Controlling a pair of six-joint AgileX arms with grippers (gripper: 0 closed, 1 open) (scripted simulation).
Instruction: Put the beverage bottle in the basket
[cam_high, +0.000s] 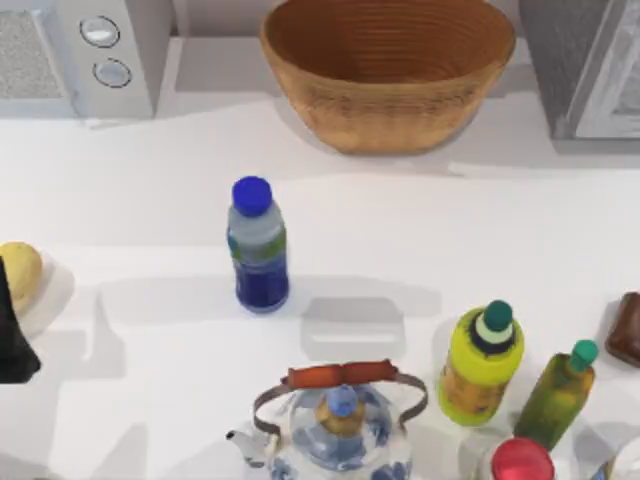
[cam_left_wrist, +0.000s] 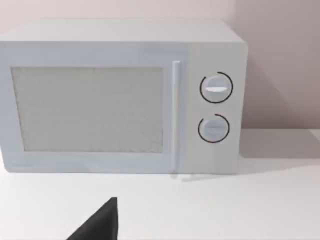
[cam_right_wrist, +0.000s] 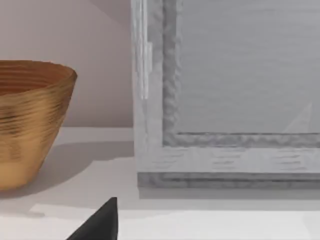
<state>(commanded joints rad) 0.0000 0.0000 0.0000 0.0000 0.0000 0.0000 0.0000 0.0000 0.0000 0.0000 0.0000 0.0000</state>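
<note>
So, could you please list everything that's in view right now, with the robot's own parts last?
bottle: one, clear with blue cap, upright left of table centre
basket: one, tan wicker, back centre
microwave: one, white, back left
cabinet: one, grey, back right
yellow bottle: one, green cap, front right
olive bottle: one, green cap, beside it
teapot: one, blue-white, front centre
red lid: one, front edge
brown item: one, right edge
yellow item: one, left edge
left hand: black, left edge
</note>
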